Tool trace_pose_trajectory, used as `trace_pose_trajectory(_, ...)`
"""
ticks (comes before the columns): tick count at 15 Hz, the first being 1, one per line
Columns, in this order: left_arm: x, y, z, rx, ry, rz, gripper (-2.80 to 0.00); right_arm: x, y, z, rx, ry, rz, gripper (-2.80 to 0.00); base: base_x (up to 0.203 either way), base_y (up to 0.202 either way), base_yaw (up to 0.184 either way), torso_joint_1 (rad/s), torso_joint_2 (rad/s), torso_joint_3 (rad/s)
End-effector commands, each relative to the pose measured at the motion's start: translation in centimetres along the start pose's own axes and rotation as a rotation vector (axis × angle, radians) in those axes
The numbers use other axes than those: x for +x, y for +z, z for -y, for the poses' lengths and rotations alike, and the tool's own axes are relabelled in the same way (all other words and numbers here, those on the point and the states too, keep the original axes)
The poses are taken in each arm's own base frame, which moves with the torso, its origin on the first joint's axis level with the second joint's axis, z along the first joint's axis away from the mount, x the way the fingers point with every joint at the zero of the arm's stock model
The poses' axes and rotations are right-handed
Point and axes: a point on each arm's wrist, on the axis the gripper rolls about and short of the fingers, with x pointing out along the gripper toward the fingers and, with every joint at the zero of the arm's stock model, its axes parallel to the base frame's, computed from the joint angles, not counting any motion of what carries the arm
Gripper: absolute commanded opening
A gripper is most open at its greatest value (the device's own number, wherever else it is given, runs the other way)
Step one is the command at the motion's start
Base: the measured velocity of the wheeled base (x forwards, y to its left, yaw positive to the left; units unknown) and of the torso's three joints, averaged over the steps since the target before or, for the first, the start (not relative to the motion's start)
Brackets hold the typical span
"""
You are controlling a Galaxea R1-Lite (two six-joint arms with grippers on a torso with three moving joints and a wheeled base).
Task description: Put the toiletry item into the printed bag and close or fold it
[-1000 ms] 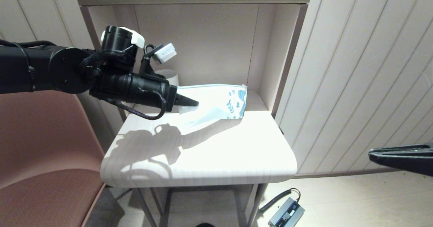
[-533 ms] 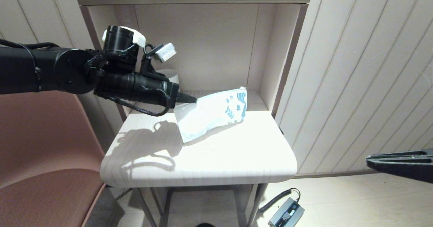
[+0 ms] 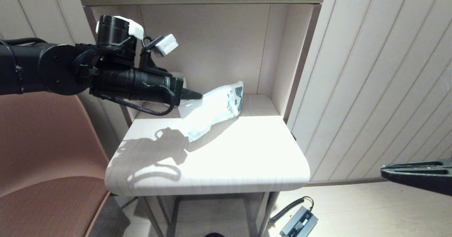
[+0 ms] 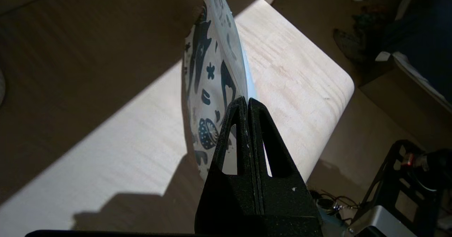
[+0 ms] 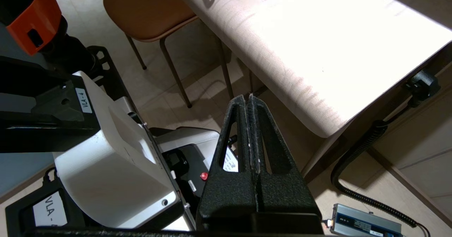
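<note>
One arm at work: the left gripper (image 3: pixel 197 96) reaches over the back of the surface (image 3: pixel 247 152), its fingers (image 4: pixel 237 124) pressed together on one edge of the printed bag (image 3: pixel 215 108).
Bag position: it juts out from the fingertips, raised clear at the pinched end; its lowest corner, below the fingers, seems to touch or nearly touch the surface. The dark leaf print sits at the end farthest from the fingers.
Wrist view: the bag stands on edge, rising straight away from the fingertips, with the printed face turned to one side.
Toiletry item: not visible in any view; whether it is already inside the bag cannot be told.
Right gripper (image 5: pixel 250 101): parked low and well apart from the surface, fingers closed on nothing.
Handling: the bag looks very light, thin and floppy, and it bends under its own weight beyond the fingers. The film is probably slick, so a pinch on a flat wall may slip.
Where to hold: likely best on the stiffer zip edge, close to the slider, keeping the print end free.
Risk: a quick swing could flap the loose end or spill any contents.
</note>
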Motion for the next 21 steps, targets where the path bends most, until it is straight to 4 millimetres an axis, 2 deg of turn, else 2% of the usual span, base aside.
trace_pose_trajectory(1,0.2,-0.4,-0.1,-0.008,-0.005,-0.013,-2.8,-0.2,0.0,-0.2,-0.003,0.001,0.004,-2.8,0.0,0.0,0.0,0.0,0.0,0.0)
trace_pose_trajectory(2,0.3,-0.5,-0.2,-0.008,-0.003,-0.016,-2.8,-0.3,0.0,-0.3,-0.006,0.0,0.007,-2.8,0.0,0.0,0.0,0.0,0.0,0.0)
trace_pose_trajectory(3,0.3,-0.3,-0.2,-0.007,-0.003,-0.012,0.0,-0.3,-0.1,-0.3,-0.007,-0.001,0.007,-2.8,0.0,0.0,0.0,0.0,0.0,0.0)
trace_pose_trajectory(5,0.6,-0.3,-0.4,-0.004,-0.002,-0.008,0.0,-0.3,-0.3,-0.4,-0.003,0.001,0.003,-2.8,0.0,0.0,0.0,0.0,0.0,0.0)
trace_pose_trajectory(9,-1.0,0.7,0.2,0.015,0.049,0.036,0.0,-0.5,-0.6,-0.7,-0.01,0.007,0.007,-2.8,0.0,0.0,0.0,0.0,0.0,0.0)
trace_pose_trajectory(10,-1.8,0.3,0.8,0.014,0.061,0.03,-2.8,-0.6,-0.5,-0.8,-0.014,0.003,0.011,-2.8,0.0,0.0,0.0,0.0,0.0,0.0)
trace_pose_trajectory(12,-4.4,-2.2,2.9,0.017,0.058,-0.016,-2.8,-1.1,-0.5,-1.2,-0.027,-0.006,0.025,-2.8,0.0,0.0,0.0,0.0,0.0,0.0)
trace_pose_trajectory(14,-8.1,-5.3,6.3,0.055,0.042,-0.043,-2.8,-1.6,-0.4,-1.7,-0.044,-0.012,0.042,-2.8,0.0,0.0,0.0,0.0,0.0,0.0)
trace_pose_trajectory(18,-18.1,-9.5,12.6,0.127,0.136,0.075,-2.8,-3.3,-0.5,-2.9,0.014,-0.103,0.081,-2.8,0.0,0.0,0.0,0.0,0.0,0.0)
trace_pose_trajectory(19,-20.8,-10.9,14.0,0.127,0.195,0.114,-2.8,-3.9,-0.9,-3.4,0.045,-0.173,0.081,-2.8,0.0,0.0,0.0,0.0,0.0,0.0)
trace_pose_trajectory(21,-25.7,-14.6,16.4,0.123,0.353,0.191,-2.8,-5.3,-3.1,-5.0,0.093,-0.316,0.059,-2.8,0.0,0.0,0.0,0.0,0.0,0.0)
